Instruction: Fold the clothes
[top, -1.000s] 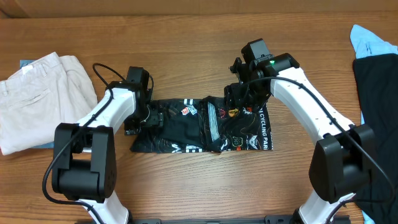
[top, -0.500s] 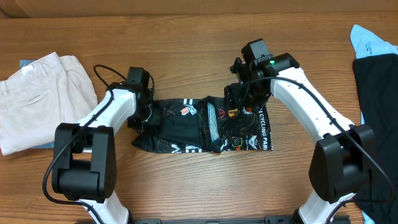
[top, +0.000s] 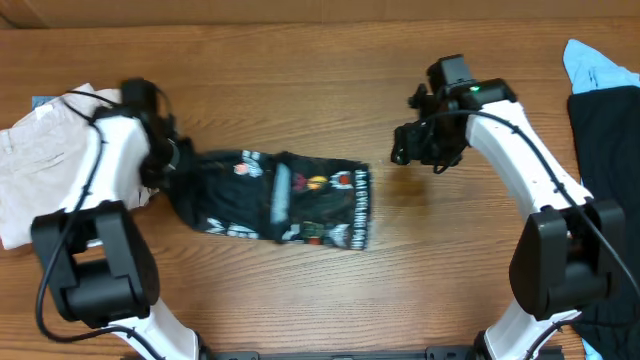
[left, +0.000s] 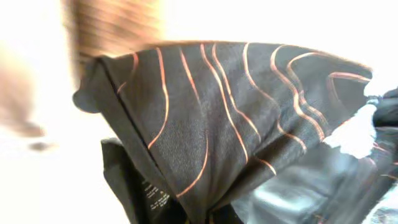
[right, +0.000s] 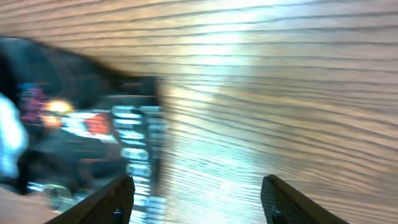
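Trousers (top: 40, 190), beige, heaped at the far left of the surface (top: 300, 60), and the left arm (top: 100, 170) is right up against them, almost over their edge! Left jaws are clamped shut on the left end of the clothes (top: 285, 200). You can't see the jaws themselves in the wrist view, just black cloth with orange contour lines filling about half the frame. The clothes lie as a rumpled band across the middle of the surface, bunched at the grip, the far end flat on the wood.

Danger one: with only one end pinched, a pull could drag the whole garment sideways instead of folding it, and the layers look uneven as it is. Danger two: that arm could snag the trousers and rake them into the work.

Over to the right: the right arm (top: 510, 140) hangs over bare wood, well apart from the clothes, right jaws wide with nothing between the fingers (right: 118, 193). Nothing pins the free end, so it may slide or flop open.

Far right, dark cloth (top: 605, 130) and blue cloth (top: 595, 65) sit at the edge, out of it for now
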